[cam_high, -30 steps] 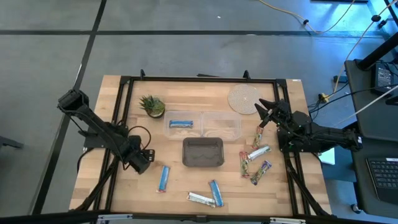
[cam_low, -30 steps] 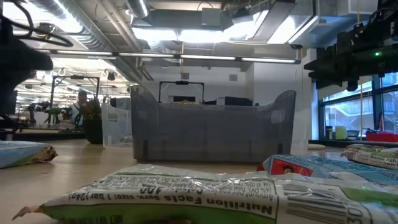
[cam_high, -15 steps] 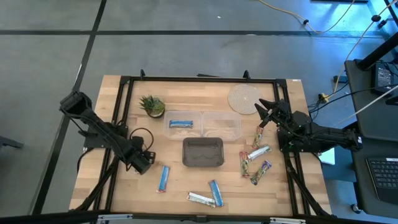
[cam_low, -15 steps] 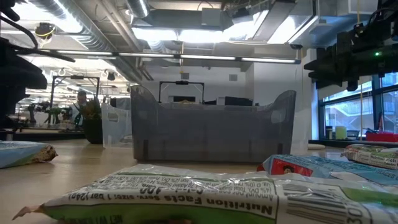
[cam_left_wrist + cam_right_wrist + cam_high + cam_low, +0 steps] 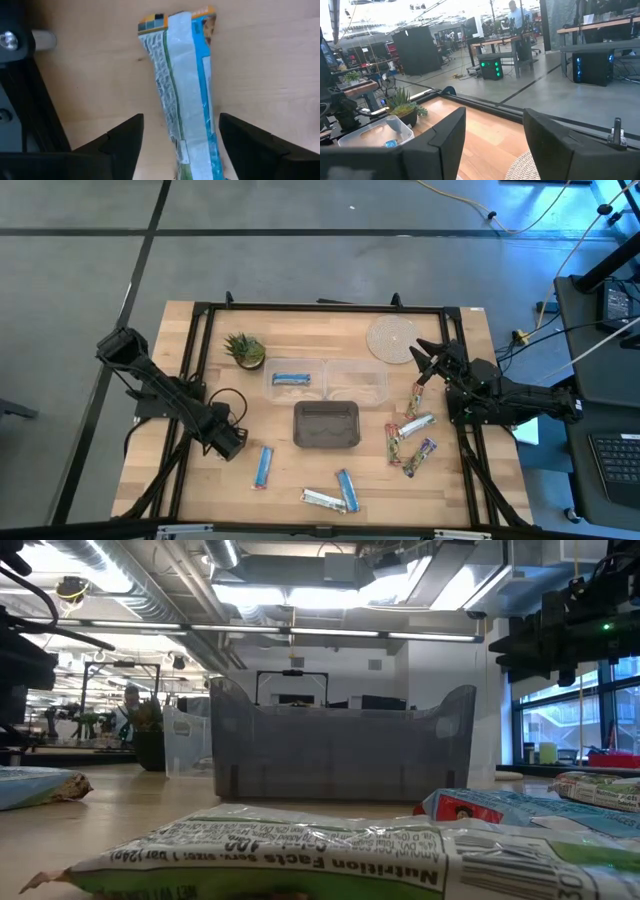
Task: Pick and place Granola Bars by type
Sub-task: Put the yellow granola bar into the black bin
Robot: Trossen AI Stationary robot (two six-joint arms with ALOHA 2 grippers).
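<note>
- The left gripper hangs low over the bench near its left edge, fingers spread wide on either side of a blue granola bar that lies flat between them, untouched.
- The right gripper waits above the right side of the bench beside the round woven coaster, fingers parted and empty.
- One blue bar lies in the clear bin; the multicoloured bars lie loose at the right.

Granola Bars — blue, silver, multicoloured — flat and scattered across the table's near half; one blue in a clear bin.
</note>
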